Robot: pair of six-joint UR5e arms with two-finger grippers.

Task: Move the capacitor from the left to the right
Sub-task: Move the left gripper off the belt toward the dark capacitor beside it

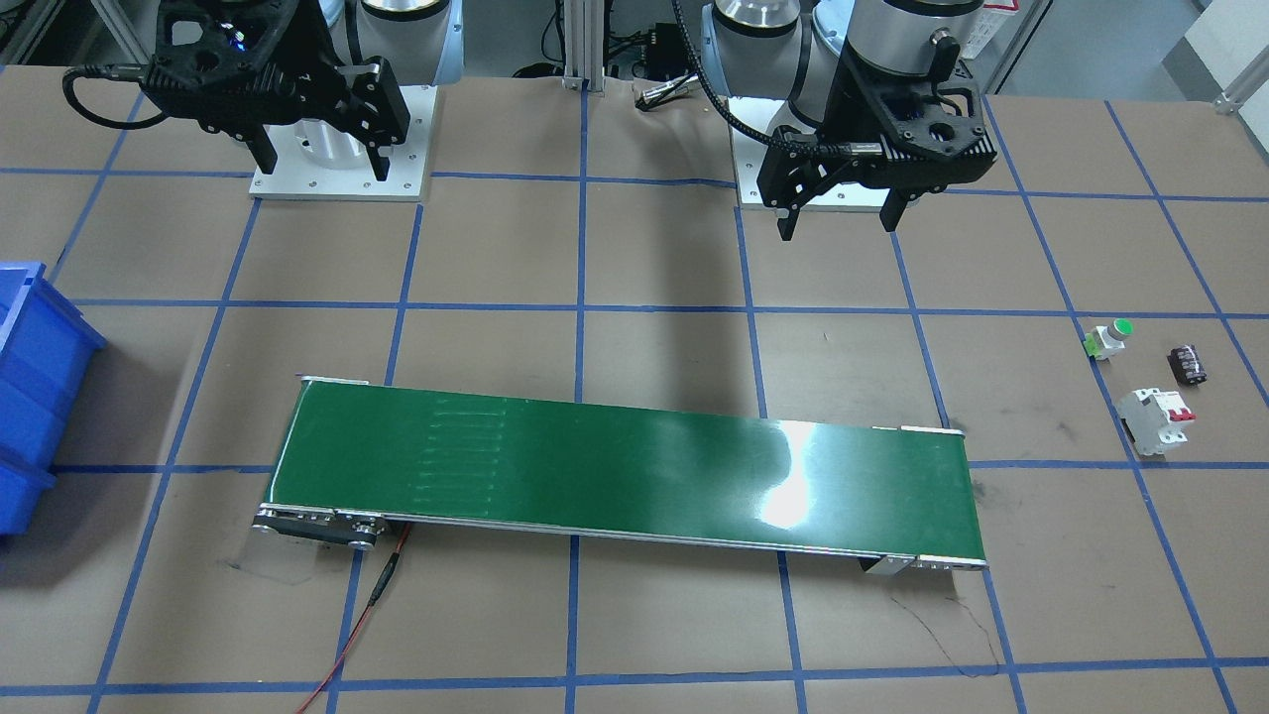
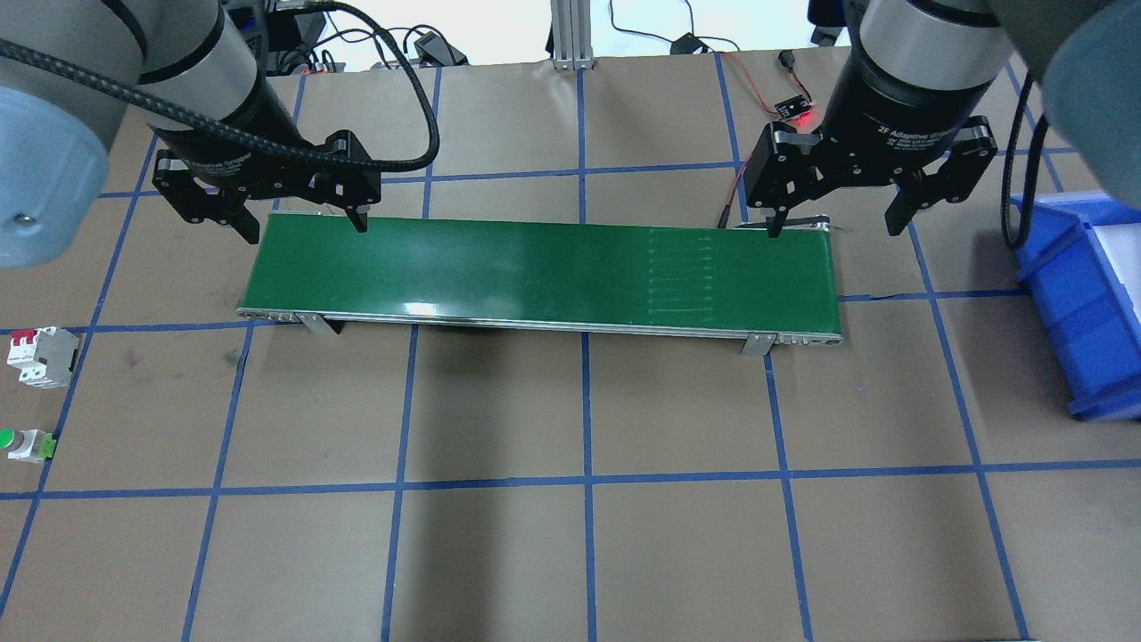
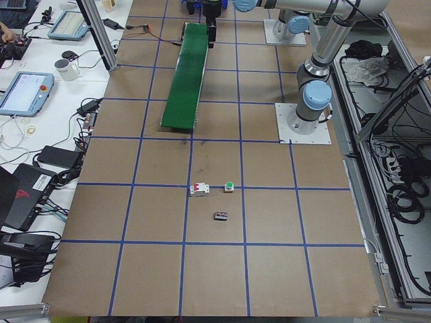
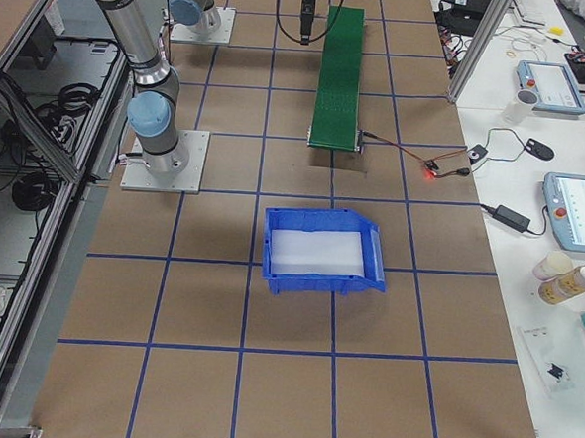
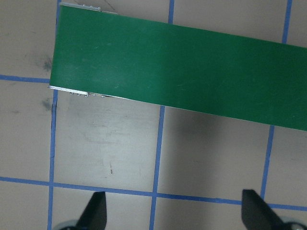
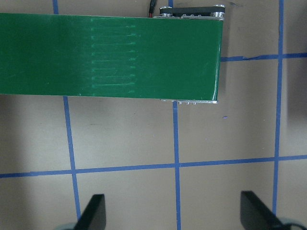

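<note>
The capacitor (image 1: 1188, 364), a small black cylinder with grey stripes, lies on the brown table far out on my left side. It also shows in the exterior left view (image 3: 221, 216) and is outside the overhead view. My left gripper (image 1: 838, 226) hangs open and empty above the table near the left end of the green conveyor belt (image 2: 535, 272), well away from the capacitor. It also shows in the overhead view (image 2: 305, 232) and its wrist view (image 5: 177, 213). My right gripper (image 2: 834, 230) is open and empty over the table beside the belt's right end.
A white breaker with red switches (image 1: 1155, 418) and a white push button with a green top (image 1: 1108, 337) lie close to the capacitor. A blue bin (image 2: 1079, 294) stands at the table's right side. A red wire (image 1: 367, 615) trails from the belt.
</note>
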